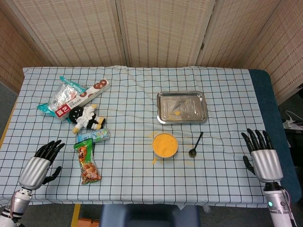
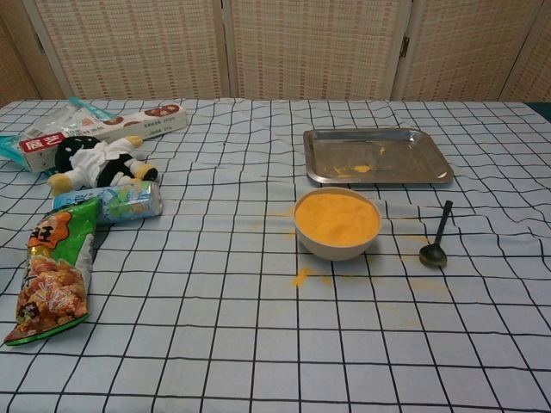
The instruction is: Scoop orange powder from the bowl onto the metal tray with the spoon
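A white bowl [image 1: 165, 144] [image 2: 337, 224] full of orange powder sits mid-table. Just right of it lies a dark spoon [image 1: 195, 145] [image 2: 436, 237], bowl end toward me, untouched. Behind them stands the metal tray [image 1: 182, 107] [image 2: 376, 157] with a small dab of orange powder on it. My right hand [image 1: 262, 155] hovers open at the table's right edge, well right of the spoon. Near the front left corner my left hand [image 1: 40, 164] is open, far from the bowl. The chest view shows neither hand.
Spilled orange powder [image 2: 300, 276] dots the checked cloth in front of the bowl. On the left lie a snack bag [image 1: 87, 162], a small can [image 1: 93, 136], a black-and-white plush toy [image 1: 85, 117], a biscuit box [image 1: 93, 90] and a foil packet [image 1: 60, 100].
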Motion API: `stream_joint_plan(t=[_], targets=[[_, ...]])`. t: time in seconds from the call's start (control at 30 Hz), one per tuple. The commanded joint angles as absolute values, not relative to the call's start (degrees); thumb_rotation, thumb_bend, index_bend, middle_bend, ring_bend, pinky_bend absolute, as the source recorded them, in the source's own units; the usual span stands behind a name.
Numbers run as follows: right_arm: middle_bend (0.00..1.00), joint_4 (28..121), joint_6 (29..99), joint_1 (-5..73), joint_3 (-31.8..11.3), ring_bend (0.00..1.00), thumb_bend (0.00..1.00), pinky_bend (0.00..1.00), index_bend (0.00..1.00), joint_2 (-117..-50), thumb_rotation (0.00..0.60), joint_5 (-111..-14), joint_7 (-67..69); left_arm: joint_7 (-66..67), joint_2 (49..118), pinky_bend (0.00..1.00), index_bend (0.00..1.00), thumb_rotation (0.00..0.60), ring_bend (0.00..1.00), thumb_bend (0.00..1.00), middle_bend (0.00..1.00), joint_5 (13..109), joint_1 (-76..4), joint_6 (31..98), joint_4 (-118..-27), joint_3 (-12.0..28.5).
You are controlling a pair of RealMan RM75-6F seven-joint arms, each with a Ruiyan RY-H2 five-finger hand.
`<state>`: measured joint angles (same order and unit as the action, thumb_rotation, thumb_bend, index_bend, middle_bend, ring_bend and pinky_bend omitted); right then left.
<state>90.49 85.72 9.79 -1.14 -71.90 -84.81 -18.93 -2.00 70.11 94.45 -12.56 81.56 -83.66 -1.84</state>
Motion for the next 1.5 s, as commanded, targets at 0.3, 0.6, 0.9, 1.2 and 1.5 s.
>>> stream_joint_plan(t=[0.3,0.6,0.9,1.2,1.5], targets=[[0.03,80.4,63.5,27.5,-3.4,0.00,0.32,0.00,0.29,-78.7,0.600,-91.3,-20.3,-3.3,69.2,0.15,0.00,0.600,0.00,0.44,0.00,94.6,-11.5,84.0,-84.0,-1.6],[0.03,67.9,58.1,34.6,-0.5,0.00,0.33,0.00,0.41,-85.1,0.600,-97.8,-14.9,-3.4,68.8,0.15,0.00,0.600,0.00,0.44,0.00,93.7,-11.2,83.8,-83.9,-1.4],[0.03,62.9,56.9,35.9,1.8,0.00,0.33,0.00,0.44,-87.4,0.600,-98.6,-12.4,-2.9,69.0,0.15,0.00,0.600,0.00,0.44,0.00,93.0,-11.3,83.0,-83.8,-1.2],[0.03,61.1,56.5,35.8,2.7,0.00,0.33,0.00,0.44,-88.0,0.600,-97.3,-12.0,-2.9,69.0,0.15,0.00,0.600,0.00,0.44,0.00,92.8,-11.4,82.6,-83.7,-1.2],[0.03,58.9,56.3,36.3,2.8,0.00,0.32,0.00,0.44,-89.7,0.600,-96.6,-11.1,-2.7,69.0,0.15,0.00,0.600,0.00,0.44,0.00,92.5,-11.4,82.1,-83.8,-1.2]])
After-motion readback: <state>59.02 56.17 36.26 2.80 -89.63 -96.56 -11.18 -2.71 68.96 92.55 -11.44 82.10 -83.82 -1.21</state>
